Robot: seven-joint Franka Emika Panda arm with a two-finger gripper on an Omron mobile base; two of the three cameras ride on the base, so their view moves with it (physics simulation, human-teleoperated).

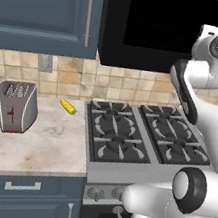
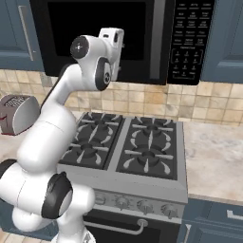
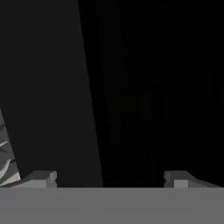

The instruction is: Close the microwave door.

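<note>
My gripper sits w/ jaws spread wide, 2 tips far apart, nothing btwn them, right up against the microwave door. The door looks flush w/ the microwave, above the stove. Button panel is right of the door. Toaster sits left of the stove, a yellow item btwn them.

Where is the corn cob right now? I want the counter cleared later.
The corn cob lies on the counter in the left base view, between the toaster and the stove, near the backsplash.
</note>
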